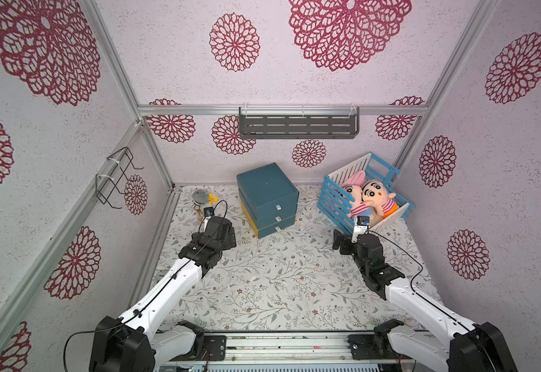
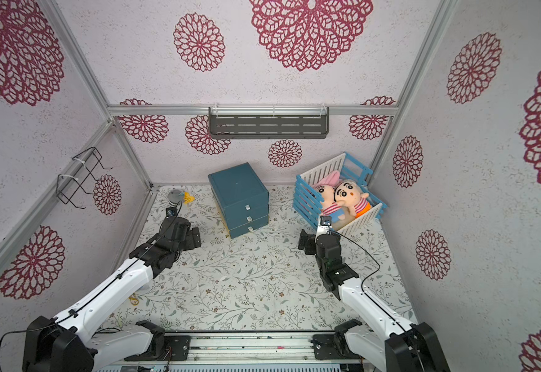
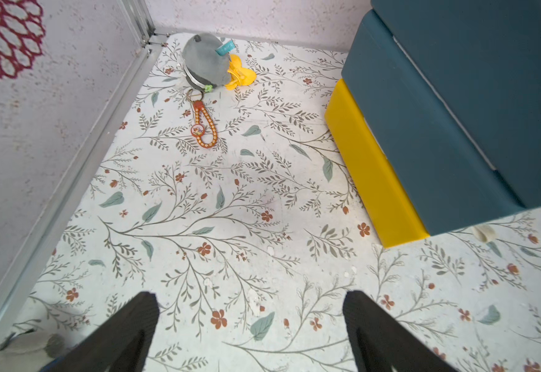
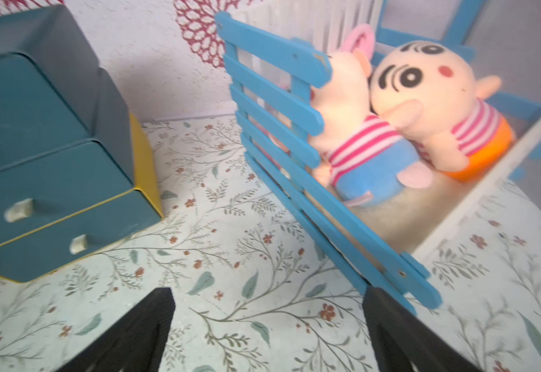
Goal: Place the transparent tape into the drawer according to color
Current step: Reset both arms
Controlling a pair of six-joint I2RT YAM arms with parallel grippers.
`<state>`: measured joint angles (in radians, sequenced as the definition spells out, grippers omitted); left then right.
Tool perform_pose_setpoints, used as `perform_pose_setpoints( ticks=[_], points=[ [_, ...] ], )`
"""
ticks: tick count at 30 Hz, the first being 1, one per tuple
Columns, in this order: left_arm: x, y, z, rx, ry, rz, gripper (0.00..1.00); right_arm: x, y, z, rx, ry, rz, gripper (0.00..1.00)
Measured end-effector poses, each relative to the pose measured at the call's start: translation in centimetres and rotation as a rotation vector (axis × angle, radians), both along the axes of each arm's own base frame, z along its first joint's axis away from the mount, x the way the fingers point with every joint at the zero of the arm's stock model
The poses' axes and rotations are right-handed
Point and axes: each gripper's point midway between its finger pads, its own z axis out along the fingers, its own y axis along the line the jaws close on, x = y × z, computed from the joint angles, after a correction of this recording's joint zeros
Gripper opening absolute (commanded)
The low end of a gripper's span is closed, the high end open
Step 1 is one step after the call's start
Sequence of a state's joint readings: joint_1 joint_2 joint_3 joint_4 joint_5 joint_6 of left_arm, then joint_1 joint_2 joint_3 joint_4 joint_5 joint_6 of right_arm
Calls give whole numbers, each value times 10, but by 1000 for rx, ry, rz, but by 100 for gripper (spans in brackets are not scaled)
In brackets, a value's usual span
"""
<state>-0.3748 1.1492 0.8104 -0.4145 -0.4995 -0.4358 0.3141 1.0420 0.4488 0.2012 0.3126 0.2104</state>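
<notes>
- On the table (image 1: 278, 273), no roll of the transparent tape can be made out in any view. A small yellow-orange loop (image 2: 133, 300) lies close beside the left forearm in a top view, too small to tell whether it is a roll.
- The drawer unit (image 1: 267, 193) stands near the back wall. Its three teal fronts sit flush and shut, so any sorted rolls are probably inside, hidden.
- Such a roll is likely light, stiff and slick on its flat faces, so it could skid away under a glancing touch. A pinch straight down across the outer rim should hold best, or one finger through the whitish core.
- The left gripper (image 3: 250, 296) hangs over bare table beside the unit's yellow side, fingers spread wide with nothing between them.
- The right gripper (image 4: 269, 291) is also spread and empty, between the drawer unit and the blue-and-white crate (image 1: 333, 199).
- Two plush dolls (image 1: 375, 196) lie in that crate.
- In the far left corner a grey plush toy (image 3: 206, 61) and an orange keychain (image 3: 203, 127) lie well apart from both arms.
</notes>
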Motion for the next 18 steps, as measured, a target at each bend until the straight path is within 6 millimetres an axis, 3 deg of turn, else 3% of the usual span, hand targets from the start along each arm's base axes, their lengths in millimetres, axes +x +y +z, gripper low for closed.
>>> perform_pose_setpoints(
  ticks=[7, 12, 18],
  points=[
    [-2, 23, 1, 138, -132, 28, 97, -18, -49, -33, -82, -55, -160, 99],
    [-6, 53, 1, 180, -230, 92, 97, -12, -59, -23, -128, -163, -203, 99],
    [1, 86, -16, 211, -295, 141, 97, -3, -69, -11, -157, -273, -231, 99]
  ],
)
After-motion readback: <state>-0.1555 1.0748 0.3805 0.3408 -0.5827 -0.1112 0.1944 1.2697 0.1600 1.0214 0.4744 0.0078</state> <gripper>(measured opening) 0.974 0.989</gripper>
